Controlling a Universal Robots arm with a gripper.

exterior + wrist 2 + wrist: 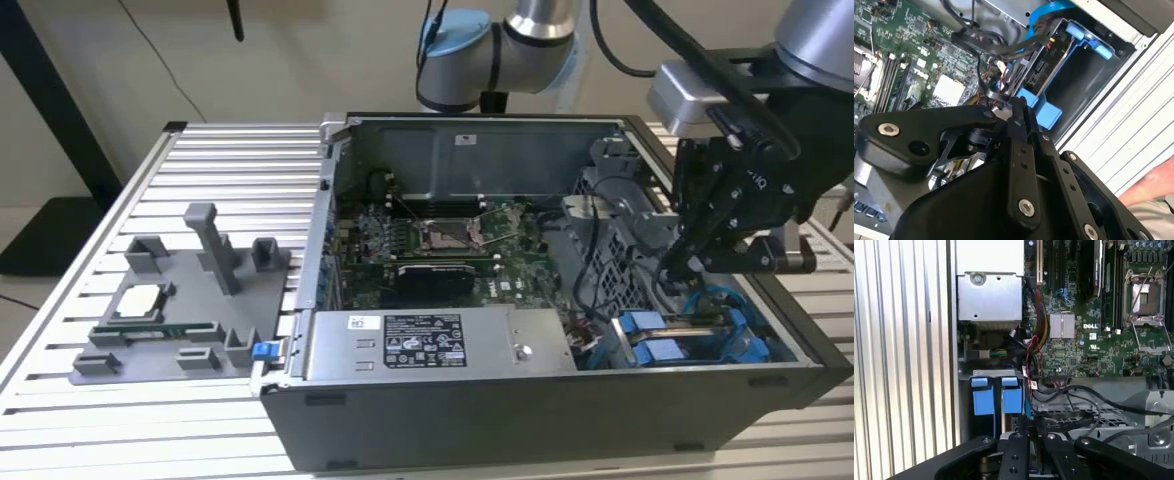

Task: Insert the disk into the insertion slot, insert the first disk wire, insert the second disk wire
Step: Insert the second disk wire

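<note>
The end effector [671, 268] reaches down into the open computer case [534, 400], its fingers [1021, 107] drawn narrow about a dark cable [1004, 50]. Just beside it, the disk [667, 340] sits seated in the insertion slot [747, 330] of the drive cage.

Bright blue carriers [996, 399], green motherboard [441, 240], black fingers [1021, 130], ribbed silver table [200, 180].
</note>
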